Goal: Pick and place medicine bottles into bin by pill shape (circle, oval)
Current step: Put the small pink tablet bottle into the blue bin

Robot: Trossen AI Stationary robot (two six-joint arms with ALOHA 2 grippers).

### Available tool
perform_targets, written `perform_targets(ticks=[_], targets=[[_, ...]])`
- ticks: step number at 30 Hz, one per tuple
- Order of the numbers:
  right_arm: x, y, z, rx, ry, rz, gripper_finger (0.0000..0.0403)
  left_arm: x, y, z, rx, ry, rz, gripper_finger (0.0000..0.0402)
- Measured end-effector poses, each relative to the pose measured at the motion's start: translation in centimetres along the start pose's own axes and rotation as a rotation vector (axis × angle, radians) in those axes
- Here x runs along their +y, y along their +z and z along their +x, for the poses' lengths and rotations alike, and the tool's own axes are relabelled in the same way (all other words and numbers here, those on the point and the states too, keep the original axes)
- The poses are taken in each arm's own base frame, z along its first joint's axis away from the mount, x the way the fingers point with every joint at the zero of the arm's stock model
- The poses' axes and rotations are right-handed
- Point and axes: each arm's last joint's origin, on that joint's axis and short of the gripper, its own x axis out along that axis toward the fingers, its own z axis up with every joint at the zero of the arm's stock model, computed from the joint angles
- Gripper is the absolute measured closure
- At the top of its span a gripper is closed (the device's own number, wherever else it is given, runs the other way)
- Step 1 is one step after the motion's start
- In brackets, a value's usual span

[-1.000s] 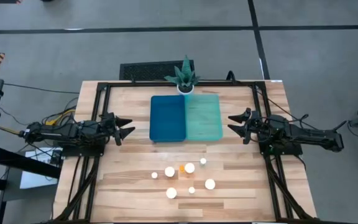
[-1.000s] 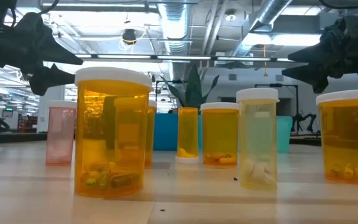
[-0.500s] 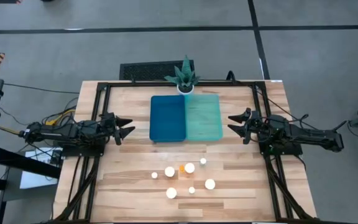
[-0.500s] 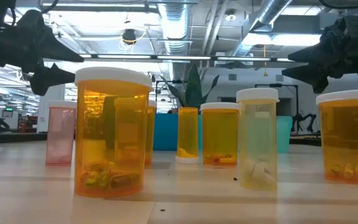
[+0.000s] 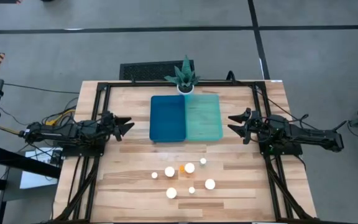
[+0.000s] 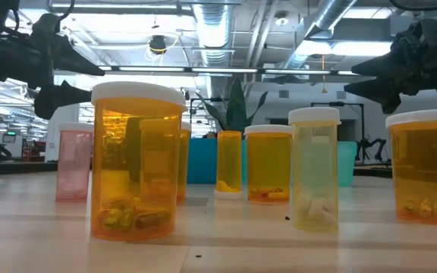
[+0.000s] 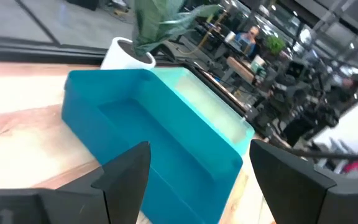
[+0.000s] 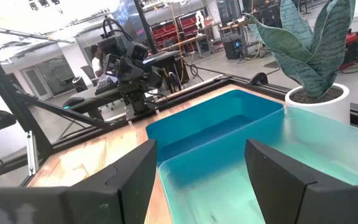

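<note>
The medicine bottles point(image 5: 182, 177) stand clustered on the near half of the table point(image 5: 129, 180), in front of the bins and well apart from both arms; each is upright with its long axis vertical, so the coming pick likely calls for reaching toward the front edge. The left gripper point(image 5: 124, 126) and right gripper point(image 5: 235, 123) both hang released, jaws spread and empty, about equally far from the cluster. Count: 8 bottles by their tops, 2 adjoining bins, dark blue bin point(image 5: 168, 118) and teal bin point(image 5: 204, 117), plus 1 potted plant point(image 5: 184, 77).

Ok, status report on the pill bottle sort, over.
Left gripper and right gripper both open, empty, flanking the bins. Medicine bottles clustered at the table's front, untouched. Nothing in the way.
</note>
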Motion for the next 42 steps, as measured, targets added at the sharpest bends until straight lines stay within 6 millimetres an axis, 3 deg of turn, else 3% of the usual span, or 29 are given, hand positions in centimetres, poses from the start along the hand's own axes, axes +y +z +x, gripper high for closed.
perform_targets(ticks=[8,11,16,25,29,36,42], targets=[[0.0,0.0,0.0,-0.002,0.001,0.01,0.0148,0.1,0.1,0.0,-0.024,0.023,-0.166,0.0133],[0.1,0.2,0.0,-0.024,0.005,0.139,0.0148,0.0,0.0,0.0,-0.01,0.009,-0.261,0.0133],[0.2,0.5,0.0,-0.05,0.018,0.282,0.0148,0.0,0.1,0.0,-0.016,0.012,-0.252,0.0133],[0.0,0.5,0.0,-0.063,-0.018,0.295,0.0148,0.0,0.1,0.0,-0.006,-0.001,-0.32,0.0133],[0.1,0.6,0.0,-0.08,-0.007,0.357,0.0148,-0.3,0.4,0.0,-0.026,-0.038,-0.462,0.0133],[0.5,1.6,-0.2,-0.112,0.031,0.438,0.0148,-3.5,4.1,-1.0,-0.173,-0.486,-0.538,0.0141],[0.6,1.8,-0.2,-0.116,0.036,0.437,0.0148,-7.8,8.8,-1.4,-0.151,-0.556,-0.352,0.0162]])
